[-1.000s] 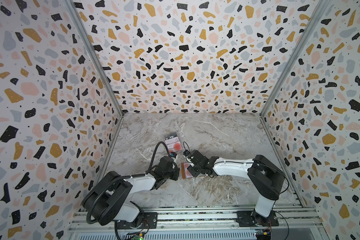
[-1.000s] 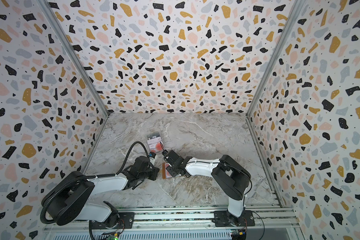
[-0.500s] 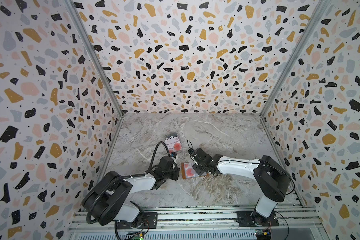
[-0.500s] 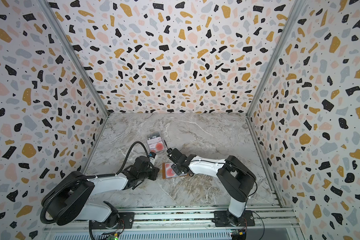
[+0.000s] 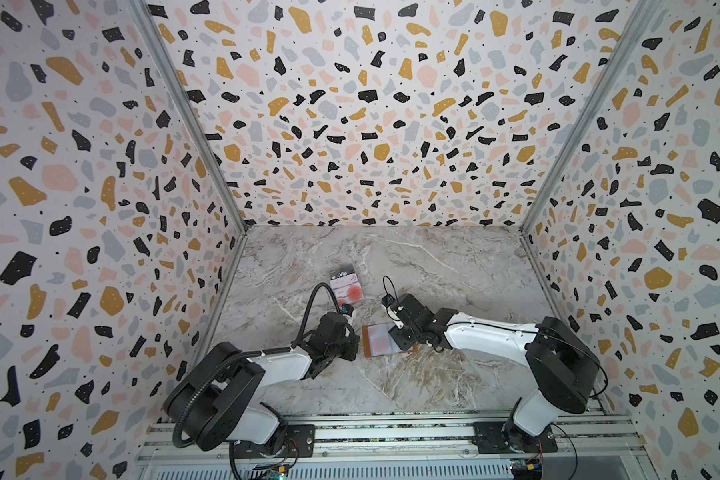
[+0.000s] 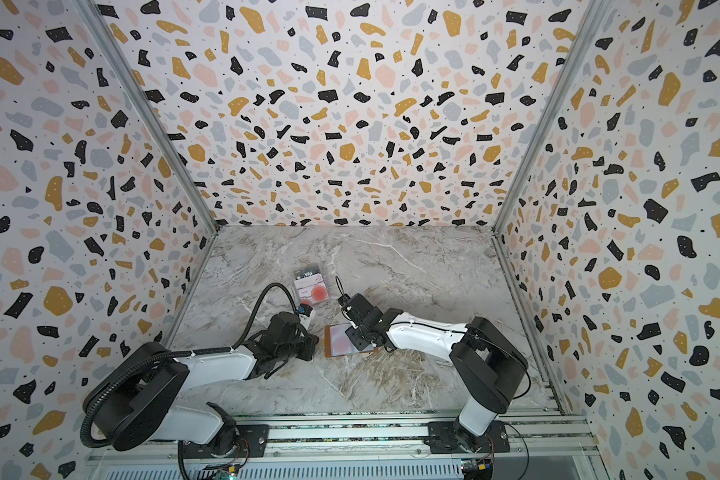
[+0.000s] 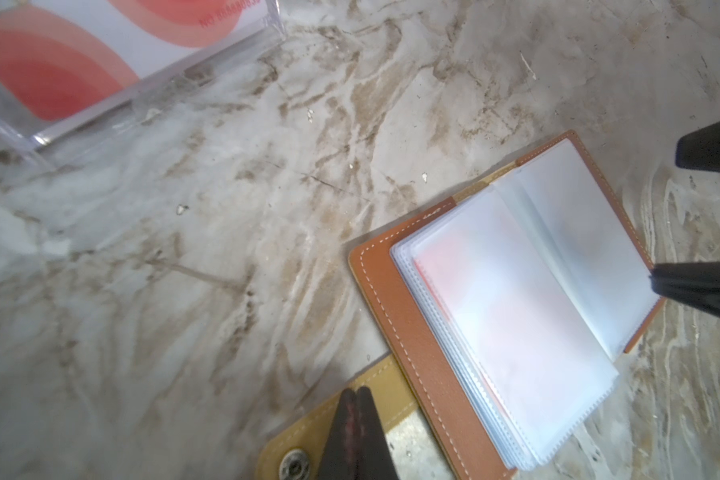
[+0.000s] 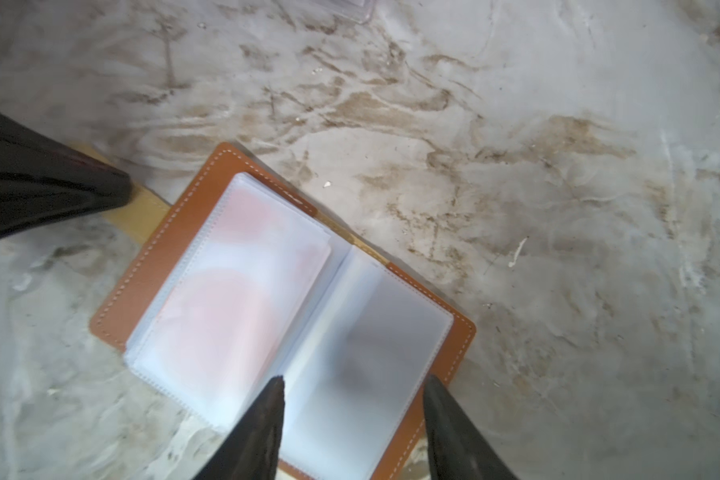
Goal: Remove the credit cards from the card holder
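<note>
Since a second ago the right gripper (image 8: 355, 379) has drawn back a little toward the right of both top views. The left page of the card holder (image 5: 377, 343), which it covered before, is now uncovered and lies open. The left arm has stayed in its place.

The jaws of the right gripper stand apart and hold nothing. In the right wrist view one finger is over the middle fold and the other is at the outer edge of the right page. The left gripper (image 7: 356, 390) has its jaws pressed together, and the tips rest on the tan snap strap (image 7: 308, 436) of the holder.

The holder lies flat at the lower centre of both top views, between the two grippers. One of the credit cards (image 7: 466, 291), white and red, shows faintly through the plastic sleeve of the left page. Behind the right sleeve is only a grey blur.

More cards lie in a clear case (image 5: 348, 286) just above the left gripper. "Vip" is readable on the dark one, but the red print on a white one is too blurred to read.

The table (image 5: 454, 270) is grey-brown marble, and the walls (image 5: 371, 124) have a terrazzo pattern. Both arms reach low from a metal rail (image 5: 391, 432) at the bottom edge toward the centre.
</note>
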`<state>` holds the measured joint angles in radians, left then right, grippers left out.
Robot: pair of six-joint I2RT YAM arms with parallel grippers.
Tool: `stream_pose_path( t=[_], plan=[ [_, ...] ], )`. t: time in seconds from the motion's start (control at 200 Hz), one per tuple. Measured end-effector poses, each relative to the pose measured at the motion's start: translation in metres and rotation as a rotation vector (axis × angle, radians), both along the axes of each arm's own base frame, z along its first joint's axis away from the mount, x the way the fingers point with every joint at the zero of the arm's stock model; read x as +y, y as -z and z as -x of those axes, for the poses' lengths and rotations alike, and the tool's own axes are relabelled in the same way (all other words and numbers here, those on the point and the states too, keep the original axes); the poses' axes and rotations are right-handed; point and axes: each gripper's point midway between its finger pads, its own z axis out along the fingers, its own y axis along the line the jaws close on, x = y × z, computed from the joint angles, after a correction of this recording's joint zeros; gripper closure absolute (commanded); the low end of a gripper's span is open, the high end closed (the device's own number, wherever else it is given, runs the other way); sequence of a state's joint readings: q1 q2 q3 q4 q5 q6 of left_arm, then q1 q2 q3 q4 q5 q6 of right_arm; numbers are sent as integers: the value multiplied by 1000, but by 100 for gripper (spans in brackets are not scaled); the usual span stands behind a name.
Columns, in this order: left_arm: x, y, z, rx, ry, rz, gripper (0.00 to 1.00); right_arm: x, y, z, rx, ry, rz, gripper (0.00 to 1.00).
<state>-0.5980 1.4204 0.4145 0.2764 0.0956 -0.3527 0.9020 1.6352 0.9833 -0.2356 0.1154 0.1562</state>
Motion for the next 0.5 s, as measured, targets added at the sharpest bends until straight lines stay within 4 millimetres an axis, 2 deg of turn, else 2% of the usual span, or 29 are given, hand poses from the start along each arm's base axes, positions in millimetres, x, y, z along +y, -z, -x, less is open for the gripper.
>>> stream_pose_path(
  t=[0.12, 0.25, 0.375, 0.501],
  plan=[
    [0, 0, 0, 0, 0, 0, 98, 11, -7, 4, -5, -28, -40, 29],
    [0, 0, 0, 0, 0, 0, 98, 25, -7, 17, 0, -78, -55, 24],
    [0, 0, 0, 2, 0, -1, 98, 42, 0, 29, 12, -127, -53, 21],
    [0, 0, 0, 2, 0, -1, 98, 50, 13, 40, 35, -160, -41, 20]
  ],
)
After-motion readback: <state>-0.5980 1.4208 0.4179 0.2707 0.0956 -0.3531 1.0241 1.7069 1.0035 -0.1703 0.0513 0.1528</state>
